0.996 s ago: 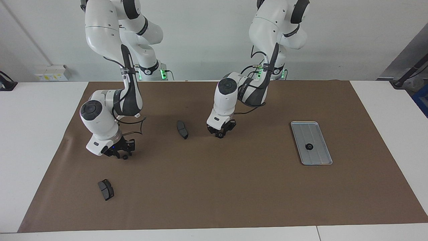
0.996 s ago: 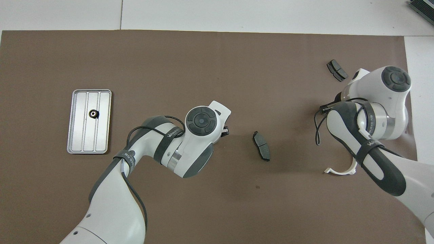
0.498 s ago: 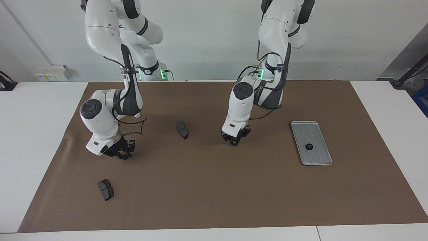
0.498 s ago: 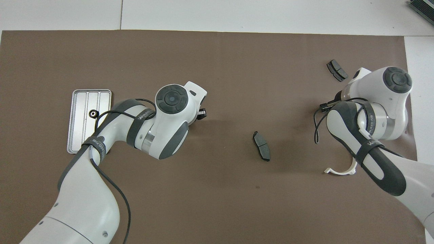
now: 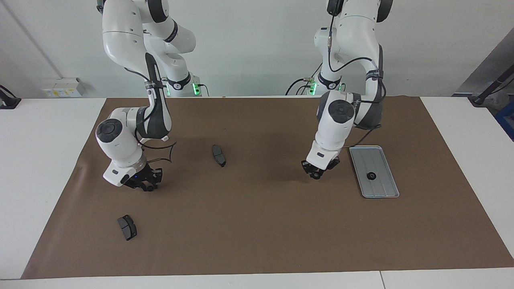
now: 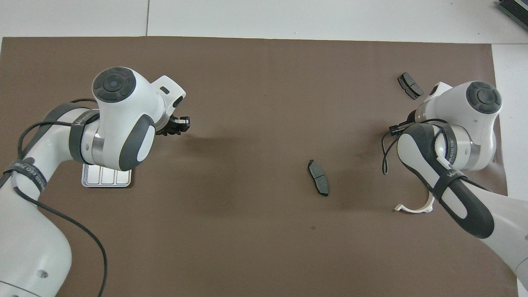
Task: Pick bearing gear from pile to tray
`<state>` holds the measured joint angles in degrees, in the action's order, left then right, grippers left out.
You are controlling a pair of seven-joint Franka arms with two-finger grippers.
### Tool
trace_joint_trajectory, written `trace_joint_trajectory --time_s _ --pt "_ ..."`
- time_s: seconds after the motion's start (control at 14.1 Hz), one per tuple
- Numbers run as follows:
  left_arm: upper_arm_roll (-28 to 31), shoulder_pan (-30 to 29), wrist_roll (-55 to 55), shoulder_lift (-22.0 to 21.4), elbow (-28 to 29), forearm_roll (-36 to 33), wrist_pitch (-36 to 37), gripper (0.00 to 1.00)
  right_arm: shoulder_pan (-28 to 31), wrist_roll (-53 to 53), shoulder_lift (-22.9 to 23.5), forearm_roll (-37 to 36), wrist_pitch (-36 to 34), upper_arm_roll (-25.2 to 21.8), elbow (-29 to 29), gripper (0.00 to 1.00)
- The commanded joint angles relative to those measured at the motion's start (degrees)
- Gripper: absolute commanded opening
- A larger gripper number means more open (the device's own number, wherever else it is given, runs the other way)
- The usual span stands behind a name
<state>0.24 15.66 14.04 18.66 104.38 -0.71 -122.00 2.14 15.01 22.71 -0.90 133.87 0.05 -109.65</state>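
Note:
The silver tray (image 5: 381, 160) lies toward the left arm's end of the table, with one black bearing gear (image 5: 371, 176) in it. My left gripper (image 5: 317, 174) hangs over the mat just beside the tray and is shut on a small black bearing gear (image 5: 316, 176). In the overhead view the left gripper (image 6: 180, 125) shows, and the arm hides most of the tray (image 6: 106, 181). My right gripper (image 5: 146, 184) is low over the mat at a small black round part (image 5: 150, 187) toward the right arm's end.
One dark grey pad (image 5: 219, 155) (image 6: 318, 183) lies mid-mat. A second pad (image 5: 127, 227) (image 6: 410, 86) lies farther from the robots than the right gripper. A white arc bracket (image 6: 412, 208) lies near the right arm. A brown mat (image 5: 257, 224) covers the table.
My left gripper has carried the gear from the mat's middle toward the tray. The right arm has hardly moved.

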Motion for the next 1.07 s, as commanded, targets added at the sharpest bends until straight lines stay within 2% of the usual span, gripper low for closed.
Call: trace_joint_trajectory --time_s 0.0,0.28,0.5,0.78,1.0 --pt "-0.68 -6.59 -11.36 -3.45 4.50 -0.87 0.36 0.23 0.93 1.25 -0.91 3.08 1.30 0.74 -1.36 0.00" --pt "-0.68 -16.34 -27.71 -4.33 6.35 -0.87 0.01 0.22 0.67 0.90 -0.82 4.06 1.13 0.74 -1.27 0.00" --pt "-0.68 -20.84 -35.64 -5.21 8.54 -0.87 -0.69 0.22 -0.12 -2.07 -1.87 3.98 -0.80 1.09 -0.22 0.00" --pt "-0.68 -21.73 -36.63 -6.88 14.43 -0.79 -5.51 0.23 -2.84 -9.36 -4.24 3.97 -7.99 1.18 4.78 0.00" --pt "-0.77 -21.56 -36.19 -7.58 16.20 -0.70 -6.93 0.26 -6.43 -16.65 -6.09 3.80 -11.52 1.09 7.08 0.00"
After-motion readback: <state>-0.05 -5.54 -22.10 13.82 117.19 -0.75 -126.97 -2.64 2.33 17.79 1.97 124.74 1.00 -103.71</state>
